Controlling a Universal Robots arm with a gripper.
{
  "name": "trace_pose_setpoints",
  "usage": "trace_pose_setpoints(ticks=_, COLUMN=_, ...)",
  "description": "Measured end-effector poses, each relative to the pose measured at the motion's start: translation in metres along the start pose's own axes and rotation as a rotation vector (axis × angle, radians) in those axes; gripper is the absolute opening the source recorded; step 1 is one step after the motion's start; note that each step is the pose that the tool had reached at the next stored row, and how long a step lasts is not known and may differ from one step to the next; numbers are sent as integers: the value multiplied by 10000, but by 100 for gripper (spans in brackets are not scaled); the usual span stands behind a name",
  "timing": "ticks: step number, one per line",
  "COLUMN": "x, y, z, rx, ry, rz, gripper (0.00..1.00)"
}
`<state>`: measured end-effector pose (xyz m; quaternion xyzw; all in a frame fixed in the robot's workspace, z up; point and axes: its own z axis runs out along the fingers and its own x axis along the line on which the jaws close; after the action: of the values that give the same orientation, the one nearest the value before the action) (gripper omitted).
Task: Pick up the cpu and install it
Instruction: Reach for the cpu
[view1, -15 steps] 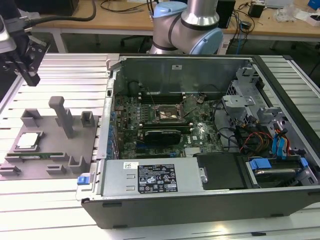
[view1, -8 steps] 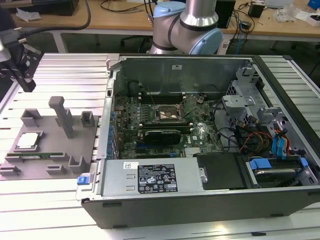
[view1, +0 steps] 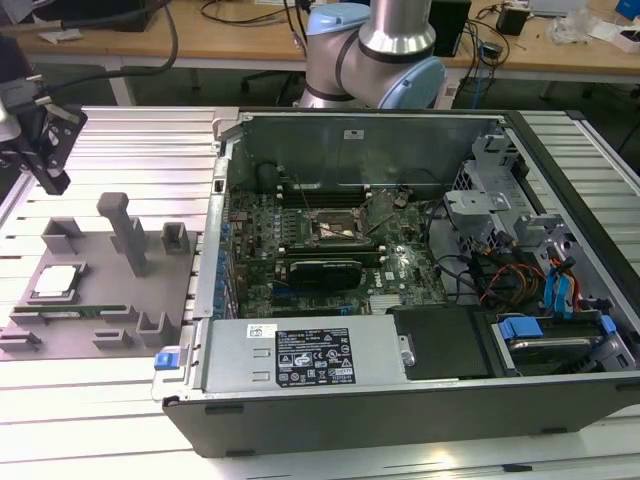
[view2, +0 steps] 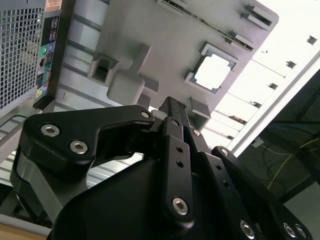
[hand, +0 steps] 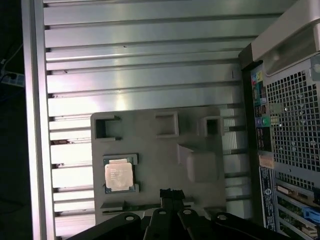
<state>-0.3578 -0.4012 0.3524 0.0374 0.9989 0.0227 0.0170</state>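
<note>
The cpu (view1: 55, 282), a small square chip with a silvery top, lies flat in a recess of the grey holder plate (view1: 95, 262) at the exterior view's left. It also shows in both wrist views (view2: 214, 70) (hand: 119, 176). My black gripper (view1: 52, 183) hangs in the air above and behind the holder, apart from the chip. Its fingertips (hand: 171, 192) sit close together with nothing between them, seen too in the second wrist view (view2: 171, 103). The dark square socket (view1: 335, 228) sits on the motherboard inside the open case.
The open computer case (view1: 400, 400) fills the exterior view's middle and right, with its power supply (view1: 310, 358) at the front. A tall grey post (view1: 125, 230) rises from the holder plate. A green memory stick (view1: 70, 310) lies near the chip. The arm's base (view1: 375, 50) stands behind the case.
</note>
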Motion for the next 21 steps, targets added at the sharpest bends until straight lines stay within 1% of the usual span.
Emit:
trace_pose_setpoints(ticks=2, x=38, y=-11, z=26, rx=-1, ry=-2, rz=-1, gripper=11)
trace_pose_setpoints(ticks=5, x=72, y=-22, z=58, rx=-2, ry=-3, rz=-1, gripper=11)
trace_pose_setpoints(ticks=7, x=105, y=-34, z=95, rx=0, ry=-1, rz=-2, gripper=11)
trace_pose_setpoints(ticks=11, x=140, y=-53, z=152, rx=1, ry=1, rz=-1, gripper=11)
trace_pose_setpoints(ticks=14, x=177, y=-66, z=181, rx=0, ry=-1, rz=-2, gripper=11)
trace_pose_setpoints(ticks=17, x=241, y=-84, z=233, rx=-1, ry=-1, rz=-2, gripper=11)
trace_pose_setpoints(ticks=21, x=297, y=-98, z=296, rx=-1, ry=-1, rz=-2, gripper=11)
